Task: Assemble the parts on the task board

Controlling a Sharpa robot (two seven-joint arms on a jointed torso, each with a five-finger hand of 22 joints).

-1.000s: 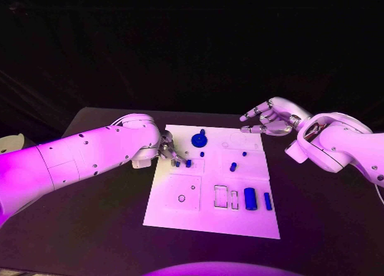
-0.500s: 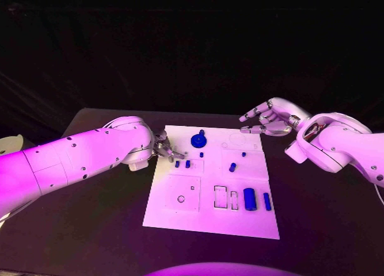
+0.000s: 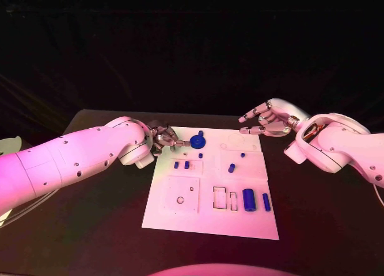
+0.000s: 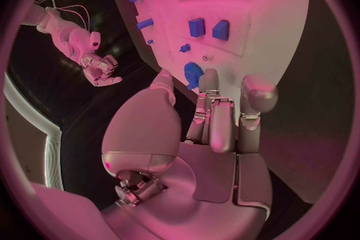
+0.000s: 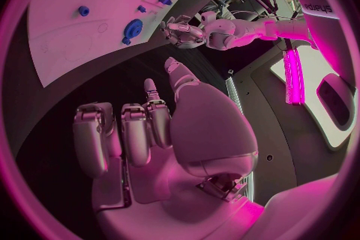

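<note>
The task board (image 3: 210,221), a flat white rectangular plate, lies in the middle of the black table (image 3: 92,230). Its smooth surface carries shallow outlined recesses: two slim rectangular slots near the front, a square panel with a small round hole, and faint circles toward the far right corner. The parts are small glossy blue pieces. A round gear-like disc (image 3: 197,139) sits near the far edge, two short blocks (image 3: 182,164) stand side by side on the left panel, a stubby peg (image 3: 231,168) lies near the centre, and a thick cylinder (image 3: 249,199) rests beside a slimmer bar (image 3: 266,201) at the front right.

The left hand (image 3: 164,138), silver and metallic, hovers at the board's far left corner just beside the disc; its fingers are curled inward and hold nothing. The right hand (image 3: 270,118) hangs above the table beyond the board's far right corner, fingers loosely bent and apart, also holding nothing.
</note>
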